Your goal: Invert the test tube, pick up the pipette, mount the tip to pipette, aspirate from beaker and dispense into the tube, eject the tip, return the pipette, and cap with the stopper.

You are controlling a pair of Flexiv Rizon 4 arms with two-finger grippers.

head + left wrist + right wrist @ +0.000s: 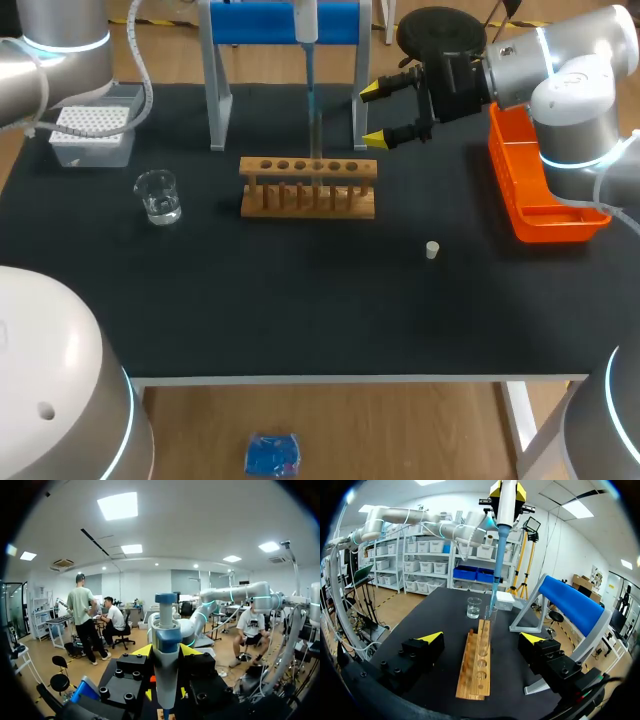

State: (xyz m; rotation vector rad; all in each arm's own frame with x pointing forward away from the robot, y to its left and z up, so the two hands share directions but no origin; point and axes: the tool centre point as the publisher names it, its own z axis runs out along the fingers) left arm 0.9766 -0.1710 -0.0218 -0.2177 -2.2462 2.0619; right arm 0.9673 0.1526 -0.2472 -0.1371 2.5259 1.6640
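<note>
Rack point(308, 188), beaker point(158, 196) and stopper point(432, 250) stand on black table point(300, 310)

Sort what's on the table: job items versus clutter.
Job: blue-and-white pipette, clear glass test tube, wooden tube rack, glass beaker, white tip box, small white stopper, blue-topped pipette stand.
Lying about: orange plastic tray, purpose unclear.

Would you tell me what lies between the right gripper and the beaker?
In the right wrist view, the wooden rack runs from the open right gripper toward the beaker, with the test tube near its middle and the pipette above the tube.
</note>
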